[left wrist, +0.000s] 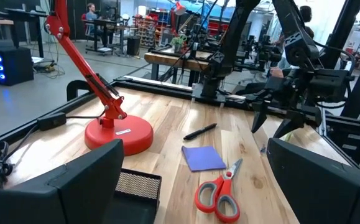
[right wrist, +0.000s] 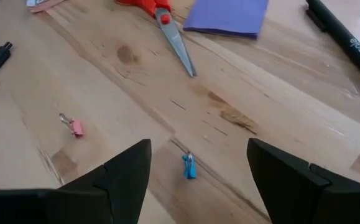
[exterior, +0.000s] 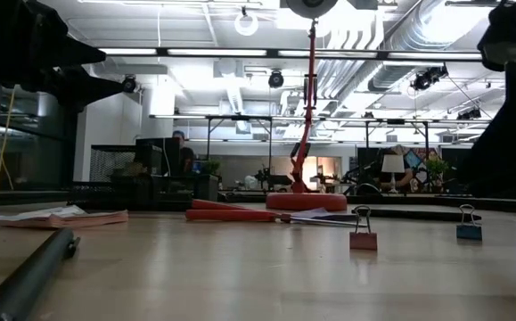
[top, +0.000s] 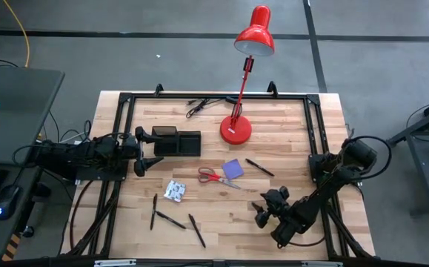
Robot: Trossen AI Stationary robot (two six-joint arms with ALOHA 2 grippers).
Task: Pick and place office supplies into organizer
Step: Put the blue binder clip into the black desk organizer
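Black pen (right wrist: 344, 38) (faint lettering, unreadable) lies past the spread right claw (right wrist: 198, 168); left claw (left wrist: 192, 180) spread too.

Counted on the table — one black organizer (top: 177, 141), one pair of red-handled scissors (top: 215, 176), one purple pad (top: 233, 168), one patterned packet (top: 174, 191), one red lamp (top: 242, 89). Four black pens (top: 260, 167) — and two small binder clips (right wrist: 189, 167) just ahead of the right gripper (right wrist: 198, 168).

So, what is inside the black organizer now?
From above, the organizer shows only dark compartments, and no supply is visible inside. Its bottom is in shadow. The scissors and purple pad lie on the table.
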